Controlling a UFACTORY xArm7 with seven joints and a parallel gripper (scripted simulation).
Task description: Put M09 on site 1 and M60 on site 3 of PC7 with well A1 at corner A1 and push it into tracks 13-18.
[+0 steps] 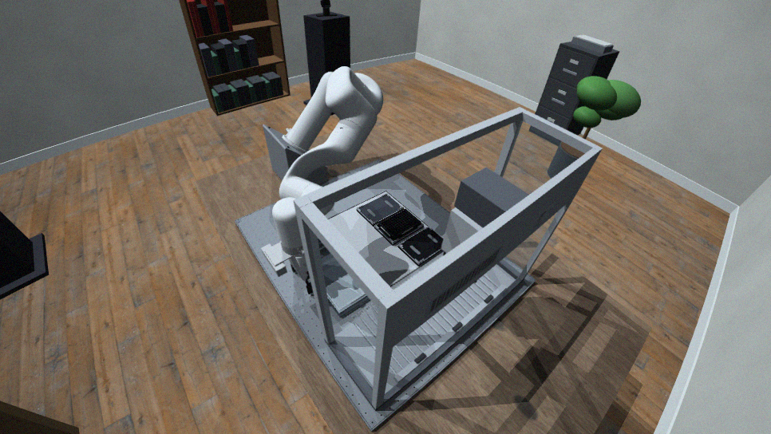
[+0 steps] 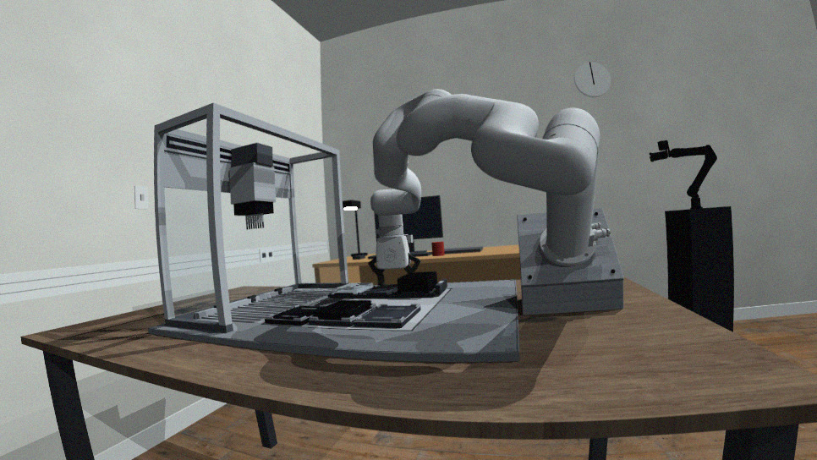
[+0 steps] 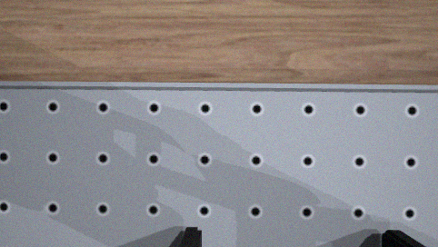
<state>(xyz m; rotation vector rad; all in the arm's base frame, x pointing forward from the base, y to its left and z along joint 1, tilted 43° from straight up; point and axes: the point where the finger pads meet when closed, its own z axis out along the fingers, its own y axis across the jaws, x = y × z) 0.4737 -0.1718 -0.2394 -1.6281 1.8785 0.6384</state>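
Observation:
My gripper is open and empty, pointing down low over the far side of the apron. In the wrist view only its two fingertips show, with bare perforated baseplate between them. A tall dark block, M09, stands just right of the fingers on the end of the plate carrier PC7. I cannot tell whether a finger touches it. The three nests lie in a row in front. The middle one holds the black plate M06. The nest nearest the arm looks empty. The far nest holds a flat dark shape. From above, the frame largely hides the carrier.
The grey instrument frame stands over the rails, with a pipetting head hanging inside it. The arm's base block sits at the right. The baseplate edge and wooden table lie just beyond the gripper.

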